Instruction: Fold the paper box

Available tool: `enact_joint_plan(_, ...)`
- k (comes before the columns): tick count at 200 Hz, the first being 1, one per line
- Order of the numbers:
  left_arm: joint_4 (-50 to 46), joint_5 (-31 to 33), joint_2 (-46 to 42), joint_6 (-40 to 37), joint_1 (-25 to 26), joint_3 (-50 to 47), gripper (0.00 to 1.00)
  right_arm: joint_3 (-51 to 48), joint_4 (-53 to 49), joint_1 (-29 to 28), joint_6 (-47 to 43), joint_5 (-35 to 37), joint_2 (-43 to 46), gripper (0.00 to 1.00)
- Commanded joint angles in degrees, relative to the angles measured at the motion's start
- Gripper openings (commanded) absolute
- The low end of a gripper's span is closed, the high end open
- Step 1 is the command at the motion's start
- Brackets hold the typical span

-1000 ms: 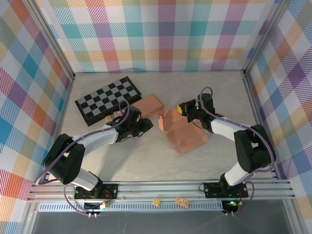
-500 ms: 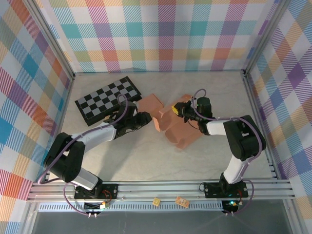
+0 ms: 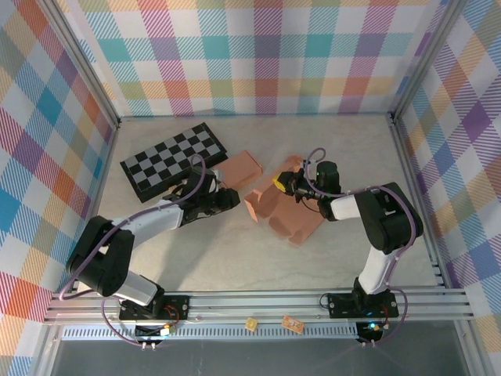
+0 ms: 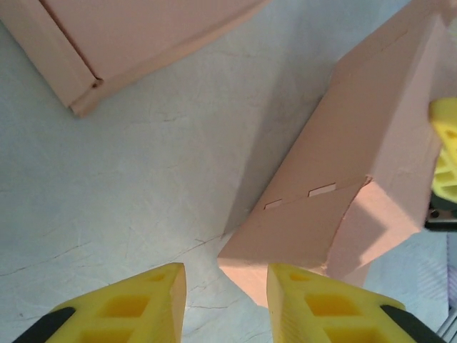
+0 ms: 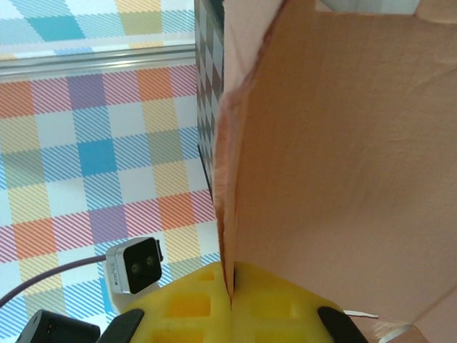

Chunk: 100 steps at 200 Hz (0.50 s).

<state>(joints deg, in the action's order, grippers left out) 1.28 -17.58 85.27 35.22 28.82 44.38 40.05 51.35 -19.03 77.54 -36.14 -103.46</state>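
Moved: my right gripper (image 3: 283, 185) has swung the box (image 3: 296, 221) leftward.
Box: between my grippers, one panel raised.
Right gripper: pinched tight on that panel's edge.
Left gripper (image 4: 225, 277): jaws apart, box corner just ahead, nothing held.
Handling: light thin card that probably creases easily; grip beside the folds.

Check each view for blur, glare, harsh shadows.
Top external: even light, sharp, faint shadow beside the salmon-pink paper box. Left wrist: box shadow darkens the pale marbled table; no glare. Right wrist: box panel very close, slightly soft; plaid wall clearer.
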Motion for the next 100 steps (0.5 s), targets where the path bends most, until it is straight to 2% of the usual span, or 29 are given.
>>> enact_joint_plan(1, 2.1, -2.4, 2.5, -5.7, 3.3, 0.4, 0.34, -0.5, 3.0, 0.7, -3.3, -3.6, -0.4, 0.00)
enact_joint_plan(18, 2.3, -1.4, 3.9, -7.0, 5.7, 1.0, 0.35, -0.5, 4.1, 1.2, -3.8, -5.4, -1.1, 0.00)
enact_joint_plan(52, 5.9, 1.7, 3.5, -5.6, 7.4, -1.2, 0.36, -0.7, 4.1, 2.7, -5.0, -7.0, -0.8, 0.00)
enact_joint_plan(76, 3.4, 4.7, 2.8, -6.0, 7.7, -0.2, 0.38, 1.7, 5.4, 2.8, -3.8, -8.4, -2.3, 0.00)
enact_joint_plan(100, -0.3, 10.4, -0.6, -6.7, 7.4, 0.1, 0.42, 5.0, 5.6, 2.3, -2.6, -7.3, -3.5, 0.00)
